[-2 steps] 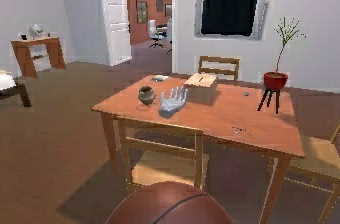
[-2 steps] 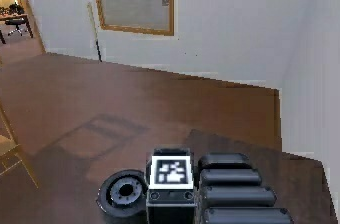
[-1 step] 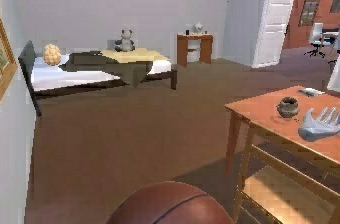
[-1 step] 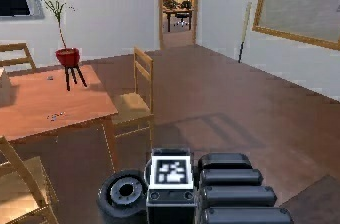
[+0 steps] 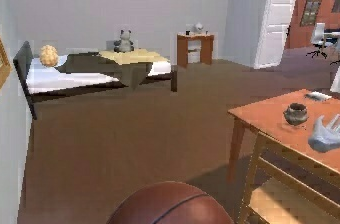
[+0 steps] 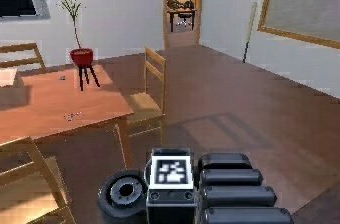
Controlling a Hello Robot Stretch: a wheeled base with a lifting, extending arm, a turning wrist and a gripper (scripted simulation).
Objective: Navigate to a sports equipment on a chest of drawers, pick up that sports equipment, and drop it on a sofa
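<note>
Nearest, at 6 o'clock of the forward view, the brown-orange rounded basketball point(image 5: 168, 206) rises from the bottom edge. The gripper that bears it is hidden. Being so close under the robot, it is being carried rather than lying loose.

At 6 o'clock of the arm side view, the dark gripper point(image 6: 124, 196) sits beside a white marker square point(image 6: 171, 170), on a dark square-bar arm point(image 6: 228, 190) held short and low. That looks like a sensible tuck for driving past furniture. The gripper's far end is unclear, so I cannot tell whether the fingers are spread or pressed together, but it holds the basketball.

At 3 o'clock of the forward view, a reddish wooden table point(image 5: 268, 118) bears a small dark bowl point(image 5: 296, 113) and a pale grey hand-shaped sculpture point(image 5: 336, 130). The brown floor point(image 5: 128, 140) runs on to a dark-framed bed with white sheets point(image 5: 88, 72) at 11 o'clock, set against the wall. A white open door point(image 5: 276, 30) stands at 1 o'clock, the likeliest way on into a room with office chairs.
</note>
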